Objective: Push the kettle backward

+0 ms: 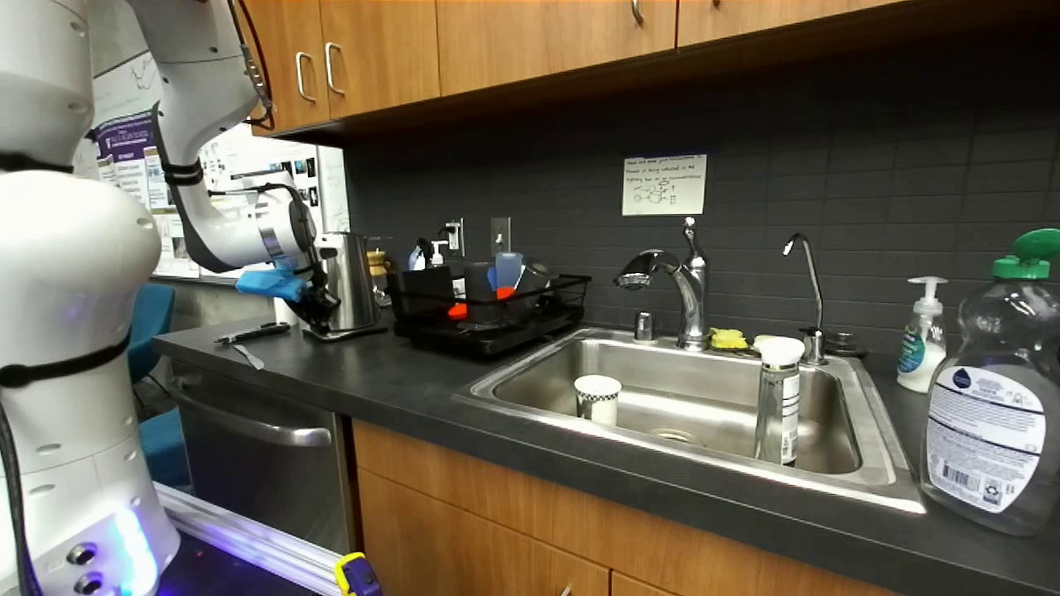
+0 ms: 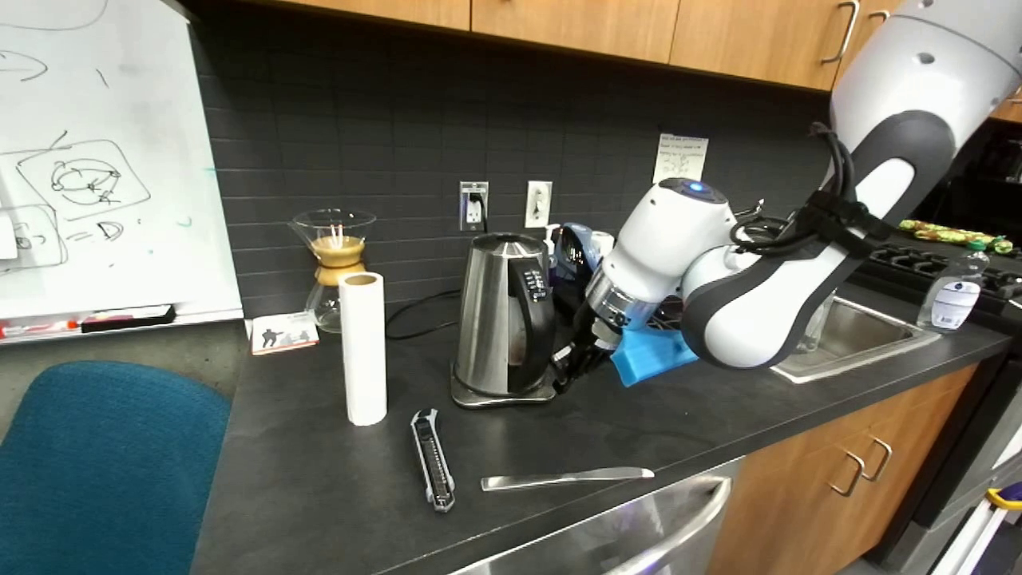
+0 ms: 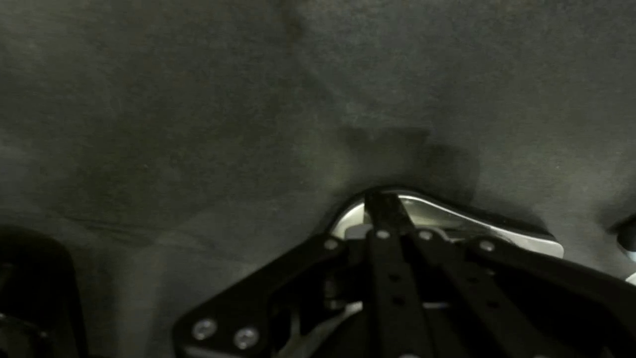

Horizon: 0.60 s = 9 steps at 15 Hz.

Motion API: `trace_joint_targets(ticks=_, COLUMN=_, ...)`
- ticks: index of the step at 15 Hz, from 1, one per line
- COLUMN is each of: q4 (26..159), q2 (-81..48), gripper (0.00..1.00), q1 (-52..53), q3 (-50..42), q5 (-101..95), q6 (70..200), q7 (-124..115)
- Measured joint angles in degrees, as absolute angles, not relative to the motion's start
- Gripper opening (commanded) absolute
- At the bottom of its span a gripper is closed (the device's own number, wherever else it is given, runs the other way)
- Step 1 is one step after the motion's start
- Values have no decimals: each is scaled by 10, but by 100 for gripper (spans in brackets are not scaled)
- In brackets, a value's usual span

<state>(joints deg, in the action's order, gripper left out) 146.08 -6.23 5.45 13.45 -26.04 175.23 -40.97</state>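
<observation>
The shiny steel kettle [image 2: 485, 319] stands upright on its base on the dark counter, its black loop handle facing my gripper. It also shows in an exterior view [image 1: 358, 285], partly behind the gripper. My gripper [image 2: 564, 372] is low beside the handle and base, pointing down at a tilt; it also shows in an exterior view [image 1: 321, 313]. In the wrist view the fingertips [image 3: 390, 206] are together, with nothing seen between them, over the steel rim of the kettle base [image 3: 526, 238]. The kettle's body is mostly hidden there. I cannot tell whether the fingers touch the kettle.
A white paper roll [image 2: 364, 351] and a glass coffee maker [image 2: 331, 259] stand past the kettle. A utility knife [image 2: 433, 459] and a table knife [image 2: 567, 478] lie near the front edge. The black dish rack [image 1: 489, 319] is close beside, then the sink [image 1: 530, 364].
</observation>
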Motion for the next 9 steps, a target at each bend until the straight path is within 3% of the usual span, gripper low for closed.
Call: trace_joint_targets(ticks=9, q4=1431, q2=-99, gripper=0, q1=55, q3=135, q5=-256, q6=1750, q7=-423)
